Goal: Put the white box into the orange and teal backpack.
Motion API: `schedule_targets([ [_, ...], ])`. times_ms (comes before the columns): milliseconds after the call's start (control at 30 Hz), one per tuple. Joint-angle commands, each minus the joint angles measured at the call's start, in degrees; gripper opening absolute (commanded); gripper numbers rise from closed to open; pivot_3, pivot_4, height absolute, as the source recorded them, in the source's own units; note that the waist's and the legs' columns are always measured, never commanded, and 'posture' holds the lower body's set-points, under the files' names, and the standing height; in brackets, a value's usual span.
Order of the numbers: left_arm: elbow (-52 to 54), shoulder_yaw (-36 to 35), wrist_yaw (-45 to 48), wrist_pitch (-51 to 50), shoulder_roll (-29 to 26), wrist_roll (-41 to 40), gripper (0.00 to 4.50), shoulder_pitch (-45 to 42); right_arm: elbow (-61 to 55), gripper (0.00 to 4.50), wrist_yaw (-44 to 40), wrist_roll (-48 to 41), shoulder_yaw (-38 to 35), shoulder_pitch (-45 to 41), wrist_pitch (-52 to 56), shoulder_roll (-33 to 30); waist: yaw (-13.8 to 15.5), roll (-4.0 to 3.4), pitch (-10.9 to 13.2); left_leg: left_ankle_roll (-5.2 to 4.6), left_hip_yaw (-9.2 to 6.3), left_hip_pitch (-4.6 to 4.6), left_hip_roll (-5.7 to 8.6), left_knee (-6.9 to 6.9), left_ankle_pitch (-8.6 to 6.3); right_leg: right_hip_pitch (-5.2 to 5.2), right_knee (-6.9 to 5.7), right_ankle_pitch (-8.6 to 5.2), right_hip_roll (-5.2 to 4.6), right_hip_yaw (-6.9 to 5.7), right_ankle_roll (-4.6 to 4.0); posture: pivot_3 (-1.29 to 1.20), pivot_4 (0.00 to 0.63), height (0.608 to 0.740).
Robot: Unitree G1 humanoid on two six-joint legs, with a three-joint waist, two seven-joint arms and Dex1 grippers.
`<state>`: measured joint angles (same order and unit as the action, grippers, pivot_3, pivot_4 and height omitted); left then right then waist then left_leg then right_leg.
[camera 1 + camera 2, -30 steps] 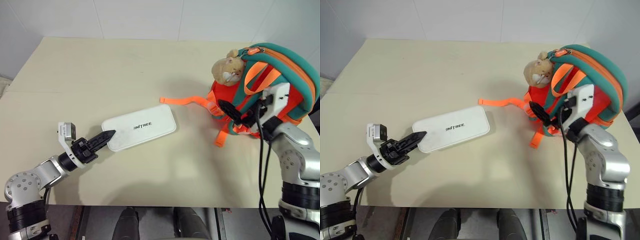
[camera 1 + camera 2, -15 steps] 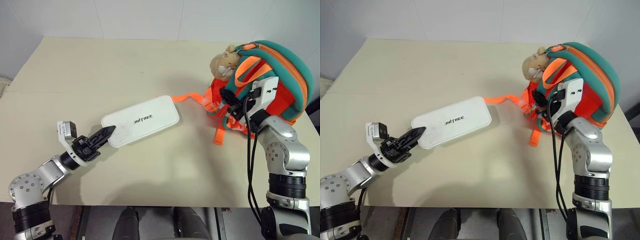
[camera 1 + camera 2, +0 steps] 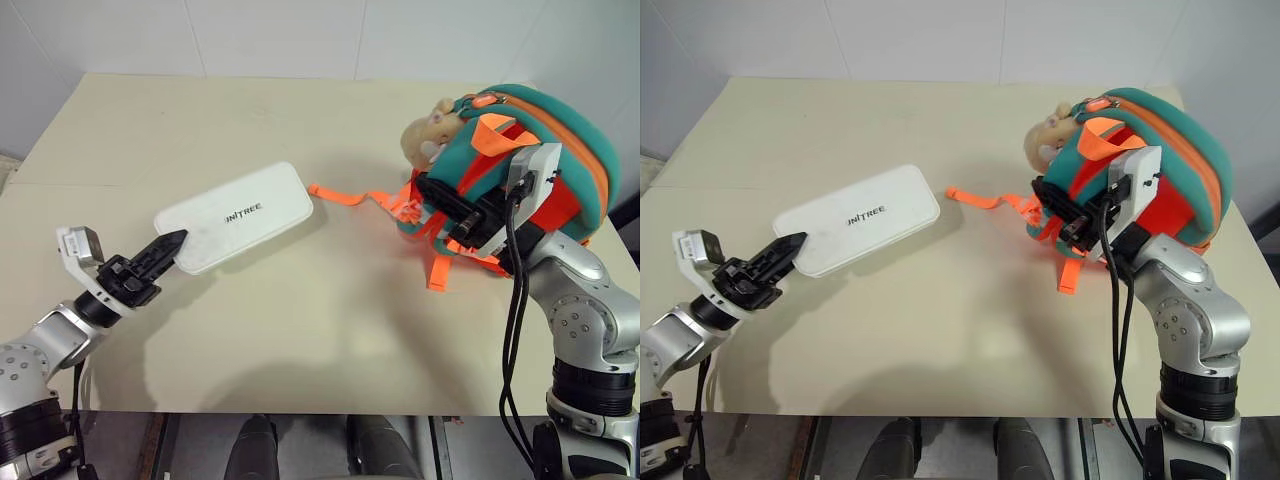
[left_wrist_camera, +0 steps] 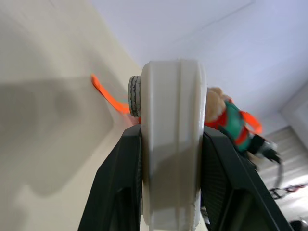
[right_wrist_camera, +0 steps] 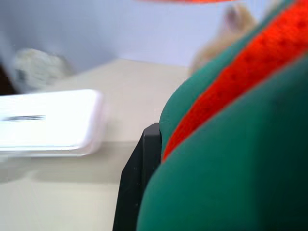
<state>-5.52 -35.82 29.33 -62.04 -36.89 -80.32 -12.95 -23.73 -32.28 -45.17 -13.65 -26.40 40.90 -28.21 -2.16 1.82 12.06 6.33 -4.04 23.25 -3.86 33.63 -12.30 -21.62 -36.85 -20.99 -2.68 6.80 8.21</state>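
Left wrist view: left gripper pinches the white box by 1 end. Right gripper, at 3 o'clock, clamps the orange and teal backpack. Box could tip free; bag looks zipped.

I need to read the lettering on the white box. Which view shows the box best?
The left eye view: the whole white box shows from above, lettering legible. The right eye view shows the same. The left wrist view shows only its end edge between the left tool's fingers; the right wrist view shows one blurred end.
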Motion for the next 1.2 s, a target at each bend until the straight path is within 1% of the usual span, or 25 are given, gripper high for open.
schedule_targets([
  [33,-1.6,-2.3,3.2,1.8,-2.8,1.1,1.25,-1.4,-6.2,0.00,-0.8,-7.4,-0.1,-1.8,2.3,-0.5,0.0,-0.01,0.0,0.00,0.00,0.00,0.00,-0.02,0.00,0.00,0.03,0.00,0.00,0.00,0.00,0.00,0.150,0.740],
  [167,-4.7,-2.6,5.4,2.6,-6.1,3.1,1.25,-3.4,-10.3,0.00,-1.8,-16.7,0.3,-3.0,6.1,-2.1,0.0,-0.01,0.0,0.01,0.00,0.02,-0.01,-0.16,0.01,-0.08,0.04,-0.03,0.00,-0.01,-0.05,0.00,0.150,0.740],
  [300,-7.3,-2.1,8.2,3.1,-8.2,5.5,1.25,-4.8,-12.2,0.00,-0.5,-25.4,0.6,-5.4,8.6,-4.2,-0.1,-0.02,0.0,0.01,0.01,0.02,-0.02,-0.32,0.01,-0.12,0.13,-0.05,0.00,-0.02,-0.08,0.00,0.150,0.740],
  [400,-8.5,-1.7,9.5,3.0,-8.7,6.9,1.25,-5.8,-12.7,0.00,-0.1,-31.6,0.9,-6.9,9.9,-6.1,-0.1,-0.03,0.0,0.01,0.02,0.03,-0.03,-0.41,0.01,-0.13,0.24,-0.05,-0.01,-0.05,-0.08,0.00,0.150,0.740],
  [600,-10.4,-1.1,12.1,2.8,-9.0,9.7,1.25,-7.7,-14.8,0.00,-5.3,-40.2,1.2,-5.4,11.8,-12.7,0.3,-0.02,0.0,0.01,0.01,0.09,-0.05,-0.49,0.00,-0.15,0.39,-0.06,-0.02,-0.09,-0.08,0.00,0.150,0.740],
  [667,-10.8,-1.0,13.0,2.6,-9.0,10.5,1.25,-8.1,-15.6,0.00,-7.8,-40.8,1.0,-4.4,11.6,-14.4,0.2,-0.02,0.0,0.00,0.02,0.10,-0.05,-0.47,0.00,-0.15,0.39,-0.06,-0.02,-0.09,-0.08,0.00,0.150,0.740],
  [800,-11.3,-0.9,14.6,2.5,-9.4,11.7,1.25,-8.5,-17.2,0.00,-15.7,-37.5,1.4,-1.7,11.2,-18.1,0.3,-0.02,0.0,0.00,0.02,0.09,-0.05,-0.45,0.00,-0.15,0.36,-0.06,-0.02,-0.10,-0.08,0.00,0.150,0.740],
  [867,-11.4,-1.1,15.3,2.2,-9.7,12.0,1.25,-8.6,-17.5,0.00,-18.4,-36.7,1.6,-1.2,10.9,-19.4,0.3,-0.02,0.0,0.00,0.02,0.09,-0.05,-0.42,0.00,-0.15,0.36,-0.06,-0.02,-0.10,-0.08,0.00,0.150,0.740],
  [1100,-11.7,-1.1,17.1,1.6,-10.9,13.3,1.25,-8.6,-17.3,0.00,-24.8,-36.8,1.3,-1.2,9.9,-21.7,0.4,-0.02,0.0,0.00,0.02,0.08,-0.05,-0.40,0.00,-0.15,0.34,-0.06,-0.02,-0.10,-0.07,0.00,0.150,0.740],
  [1200,-11.1,-1.5,17.8,1.3,-11.3,13.5,1.25,-8.1,-16.5,0.00,-28.0,-33.7,2.0,-0.2,8.7,-21.7,0.4,-0.02,0.0,0.00,0.02,0.08,-0.05,-0.41,0.00,-0.15,0.34,-0.06,-0.02,-0.10,-0.08,0.00,0.150,0.740],
])
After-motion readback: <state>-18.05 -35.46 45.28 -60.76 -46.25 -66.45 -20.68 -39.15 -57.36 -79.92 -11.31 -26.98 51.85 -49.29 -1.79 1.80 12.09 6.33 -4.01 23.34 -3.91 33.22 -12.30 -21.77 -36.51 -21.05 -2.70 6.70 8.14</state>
